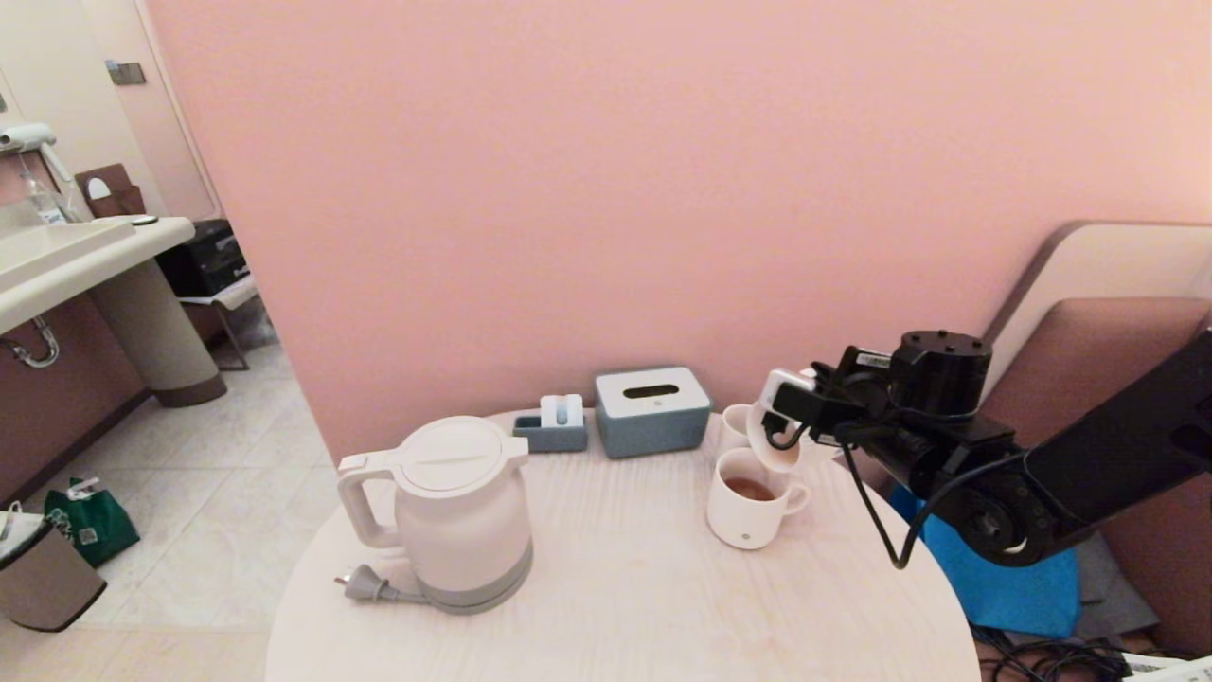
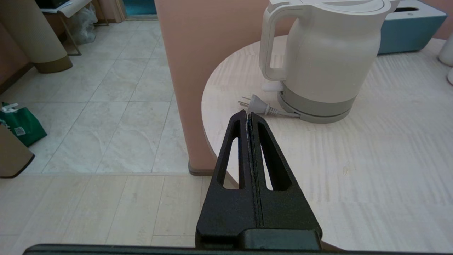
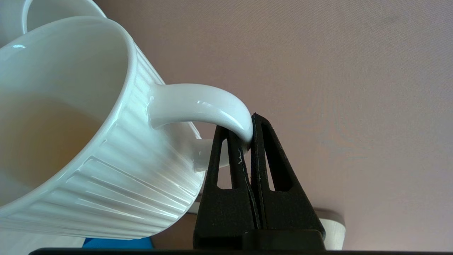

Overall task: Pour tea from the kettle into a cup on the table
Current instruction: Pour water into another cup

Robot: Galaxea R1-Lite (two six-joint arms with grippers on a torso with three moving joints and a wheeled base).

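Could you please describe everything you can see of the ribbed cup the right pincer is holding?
The ribbed cup is glossy white, seemingly ceramic, with vertical fluting and a loop handle. The right pincer is shut on that handle, holding the cup tilted above a white mug that contains tea. Its inside looks faintly tinted.

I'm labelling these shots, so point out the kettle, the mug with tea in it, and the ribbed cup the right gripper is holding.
kettle (image 1: 464, 516): head view, front of its white body.
mug with tea (image 1: 743, 519): head view, its outer wall.
ribbed cup (image 3: 116, 177): right wrist view, its ribbed side.
right gripper (image 3: 247, 138): right wrist view, fingertips shut on the handle.
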